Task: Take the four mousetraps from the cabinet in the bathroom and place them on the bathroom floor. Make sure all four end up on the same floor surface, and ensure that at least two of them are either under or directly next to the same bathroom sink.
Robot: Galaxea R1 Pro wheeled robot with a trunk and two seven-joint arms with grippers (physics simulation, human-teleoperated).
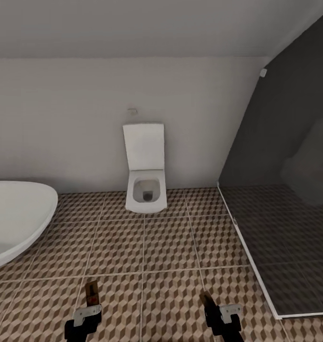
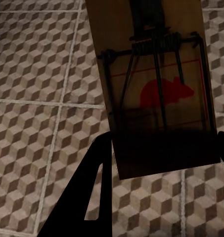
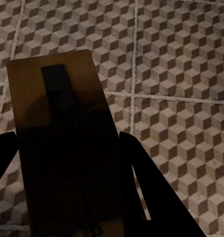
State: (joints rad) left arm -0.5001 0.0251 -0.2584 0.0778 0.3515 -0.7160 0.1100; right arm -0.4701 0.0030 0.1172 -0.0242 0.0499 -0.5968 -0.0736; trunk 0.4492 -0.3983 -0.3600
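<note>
Nearest, at the bottom edge of the head view: left gripper and right gripper, both cut off by the frame, arms out of sight. Each carries a mousetrap sticking forward over the bathroom floor.

Left mousetrap: from the head it is a thin brown strip with a speck of red. The left wrist view gives the detail: wooden board face-on, dark spring coil and wire bars across it, red mouse print inside a red outline. Dark fingers flank the board's near end, closed in on it; the grasp point itself is in shadow.

Right mousetrap: from the head only a dark sliver, edge-on, no marking readable. In the right wrist view the board is dim, with one dark bar along its far half; the near half is too dark to make out. Black fingers press in at both long edges, clamped on the board.

Both wrist views have cube-pattern tile with pale grout behind the traps; neither trap touches it.

Farther: white basin rim at left, partly out of frame. Wall-hung white toilet, lid up, against the back wall. Dark glass shower enclosure at right; a vague pale shape behind the glass, not identifiable.
</note>
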